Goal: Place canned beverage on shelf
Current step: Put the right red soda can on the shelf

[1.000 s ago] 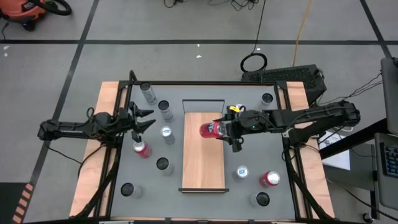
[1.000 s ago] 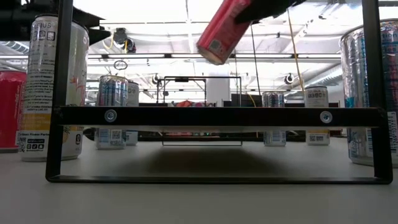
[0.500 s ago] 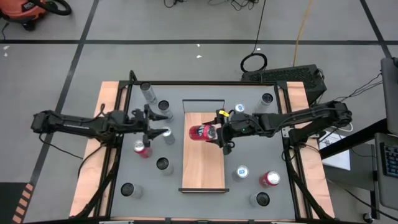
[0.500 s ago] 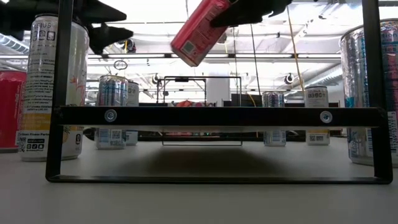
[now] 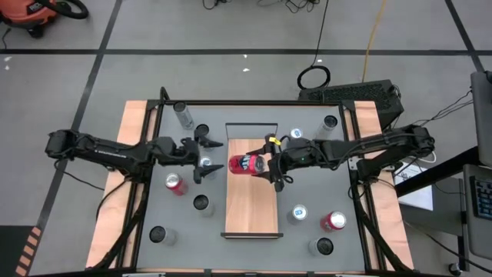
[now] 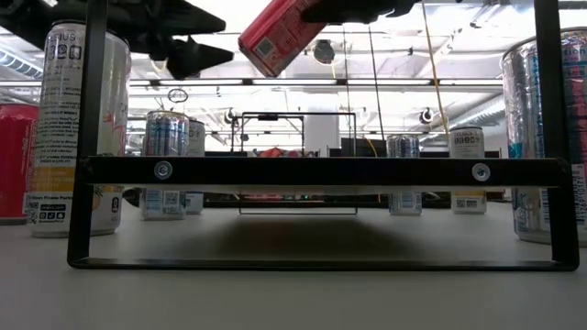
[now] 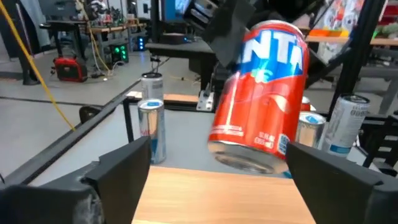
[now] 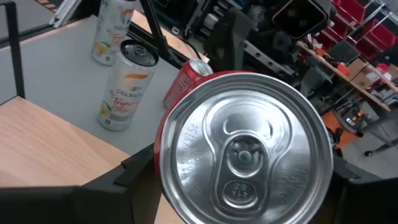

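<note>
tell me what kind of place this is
Probably a robotics lab or workshop: two robot arms work at a framed table laid out with drink cans, a red can is held above the shelf, and cluttered workbenches stand behind.

Left tool [image 5: 206, 154] spread wide; right tool [image 5: 270, 163] clamped.

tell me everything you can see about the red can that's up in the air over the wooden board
The red can is a metal drink can with white and blue lettering, a silver rim and an unopened pull-tab top. It hangs tilted, near sideways, above the shelf, touching no surface. The right gripper clamps it at the top end. The left gripper, fingers spread wide, sits just off its bottom end without touching it.
</note>
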Tool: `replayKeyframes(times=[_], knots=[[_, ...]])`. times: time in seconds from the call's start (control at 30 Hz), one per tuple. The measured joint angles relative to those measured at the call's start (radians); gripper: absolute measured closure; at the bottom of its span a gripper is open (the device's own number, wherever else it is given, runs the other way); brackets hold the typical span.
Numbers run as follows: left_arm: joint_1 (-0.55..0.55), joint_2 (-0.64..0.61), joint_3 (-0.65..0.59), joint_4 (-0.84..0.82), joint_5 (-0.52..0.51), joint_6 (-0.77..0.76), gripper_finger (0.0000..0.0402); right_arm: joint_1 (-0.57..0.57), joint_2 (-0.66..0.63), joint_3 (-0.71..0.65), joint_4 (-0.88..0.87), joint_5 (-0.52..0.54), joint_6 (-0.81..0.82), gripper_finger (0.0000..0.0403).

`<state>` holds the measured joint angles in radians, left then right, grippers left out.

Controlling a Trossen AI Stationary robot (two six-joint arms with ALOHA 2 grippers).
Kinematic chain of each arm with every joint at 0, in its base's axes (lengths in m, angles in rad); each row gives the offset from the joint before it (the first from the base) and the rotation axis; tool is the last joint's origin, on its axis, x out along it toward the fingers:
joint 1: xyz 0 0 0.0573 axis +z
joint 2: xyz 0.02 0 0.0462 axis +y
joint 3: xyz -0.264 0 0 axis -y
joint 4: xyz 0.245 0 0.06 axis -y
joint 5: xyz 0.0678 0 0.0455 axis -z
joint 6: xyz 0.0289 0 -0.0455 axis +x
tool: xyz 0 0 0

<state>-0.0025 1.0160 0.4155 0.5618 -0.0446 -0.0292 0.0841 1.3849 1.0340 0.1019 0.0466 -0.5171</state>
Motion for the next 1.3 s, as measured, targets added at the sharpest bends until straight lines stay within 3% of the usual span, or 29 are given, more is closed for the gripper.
replayKeyframes(times=[0.43, 0.9, 1.3], knots=[[-0.001, 0.183, 0.118, 0.008, 0.209, 0.036, 0.0017, 0.0, 0.0, 0.0, 0.017, -0.052, -0.038, 0.0144], [0.0, 0.298, 0.185, 0.007, 0.224, 0.038, 0.0018, 0.0, 0.0, 0.0, 0.022, -0.053, -0.049, 0.0144], [0.001, 0.301, 0.188, -0.002, 0.242, 0.043, 0.0107, 0.0, 0.0, 0.0, 0.016, -0.059, -0.044, 0.0144]])
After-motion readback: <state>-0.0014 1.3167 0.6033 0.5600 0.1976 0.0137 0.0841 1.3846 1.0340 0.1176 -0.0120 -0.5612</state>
